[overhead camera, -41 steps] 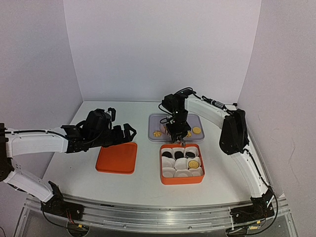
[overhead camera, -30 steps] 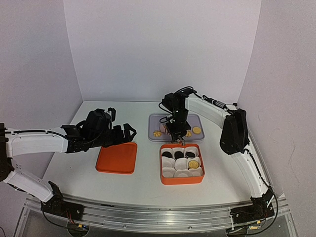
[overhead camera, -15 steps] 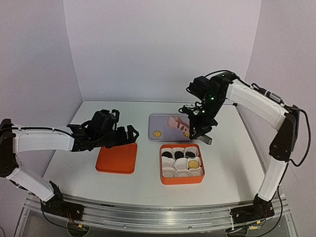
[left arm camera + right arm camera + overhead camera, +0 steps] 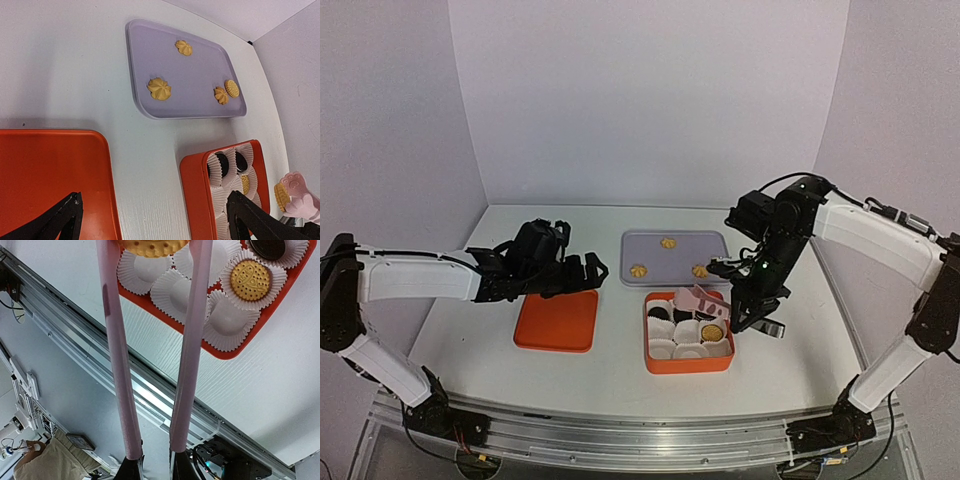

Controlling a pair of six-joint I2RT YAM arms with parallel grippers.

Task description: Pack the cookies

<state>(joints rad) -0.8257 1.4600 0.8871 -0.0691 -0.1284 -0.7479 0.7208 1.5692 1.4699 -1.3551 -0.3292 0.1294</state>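
Observation:
My right gripper (image 4: 758, 316) (image 4: 156, 466) is shut on pink tongs (image 4: 695, 300) (image 4: 116, 365). The tong tips pinch a golden disc cookie (image 4: 151, 245) (image 4: 281, 196) just above the orange box (image 4: 688, 364) (image 4: 227, 351) of white paper cups. In the cups lie black cookies (image 4: 660, 315) (image 4: 222, 162) and one golden disc (image 4: 712, 332) (image 4: 252, 280). Several golden cookies remain on the purple tray (image 4: 645, 242) (image 4: 200, 75): flower shapes (image 4: 159, 89) (image 4: 183, 47) (image 4: 220, 95) and a disc (image 4: 231, 88). My left gripper (image 4: 576, 272) (image 4: 157, 225) hangs open above the orange lid's edge, holding nothing.
The flat orange lid (image 4: 557, 320) (image 4: 50, 175) lies left of the box. White walls close in the table at the back and both sides. A metal rail (image 4: 150, 385) runs along the near edge.
The right arm has lifted off the purple tray and swung toward the near side, carrying the tongs and a golden cookie over the box. The left arm shifted slightly to the right.

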